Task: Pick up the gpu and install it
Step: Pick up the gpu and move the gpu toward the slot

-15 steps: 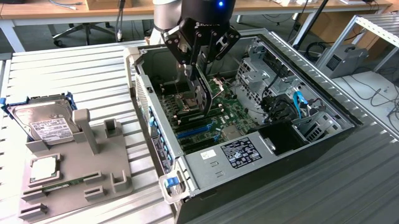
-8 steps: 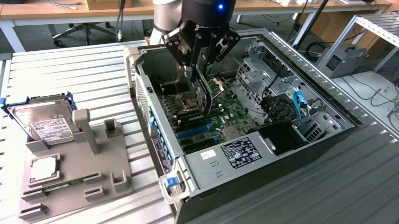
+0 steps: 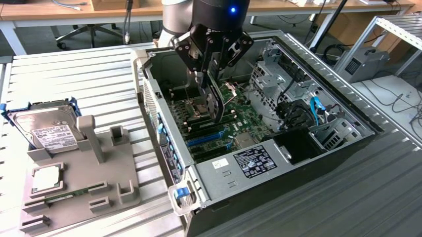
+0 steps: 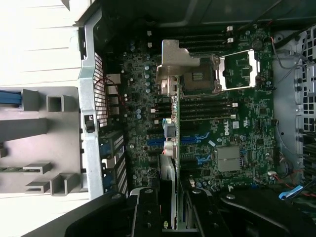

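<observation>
In the exterior view, your gripper (image 3: 212,93) is clamped on the gpu (image 3: 215,111). It holds the card upright inside the open computer case (image 3: 333,96), just above the motherboard (image 3: 245,120), so I judge you are at the install step. In the wrist view, the gpu (image 4: 170,145) hangs edge-on over the blue slots (image 4: 190,140). Seating it calls for its edge square over one slot.

Wooden desk (image 3: 39,10) behind, office chair base (image 3: 86,32), grey floor (image 3: 39,38); ribbed metal tabletop (image 3: 72,79) in front.
</observation>
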Robot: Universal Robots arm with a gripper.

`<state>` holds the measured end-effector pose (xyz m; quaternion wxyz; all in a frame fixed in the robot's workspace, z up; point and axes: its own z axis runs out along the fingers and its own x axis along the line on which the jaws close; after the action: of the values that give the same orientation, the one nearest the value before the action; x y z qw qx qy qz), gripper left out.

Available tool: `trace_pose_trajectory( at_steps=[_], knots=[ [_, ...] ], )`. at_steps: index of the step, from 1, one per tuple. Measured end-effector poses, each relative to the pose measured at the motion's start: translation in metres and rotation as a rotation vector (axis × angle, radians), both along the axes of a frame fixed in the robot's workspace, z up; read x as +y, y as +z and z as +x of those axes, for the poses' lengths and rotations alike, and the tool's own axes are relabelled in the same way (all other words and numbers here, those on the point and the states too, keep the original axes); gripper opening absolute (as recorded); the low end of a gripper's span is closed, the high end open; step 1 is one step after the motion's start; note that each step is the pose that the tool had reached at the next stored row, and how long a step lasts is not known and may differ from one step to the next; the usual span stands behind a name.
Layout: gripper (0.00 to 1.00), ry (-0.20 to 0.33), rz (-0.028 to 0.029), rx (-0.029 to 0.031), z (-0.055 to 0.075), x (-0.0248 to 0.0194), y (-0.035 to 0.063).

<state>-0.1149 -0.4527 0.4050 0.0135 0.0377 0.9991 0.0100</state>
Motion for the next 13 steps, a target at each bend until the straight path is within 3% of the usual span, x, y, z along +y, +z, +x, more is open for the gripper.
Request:
trace_pose_trajectory(
  at_steps=[13],
  knots=[
    [0.26, 0.0, 0.0, 0.0, 0.0012, 0.001, -0.0071]
  ],
)
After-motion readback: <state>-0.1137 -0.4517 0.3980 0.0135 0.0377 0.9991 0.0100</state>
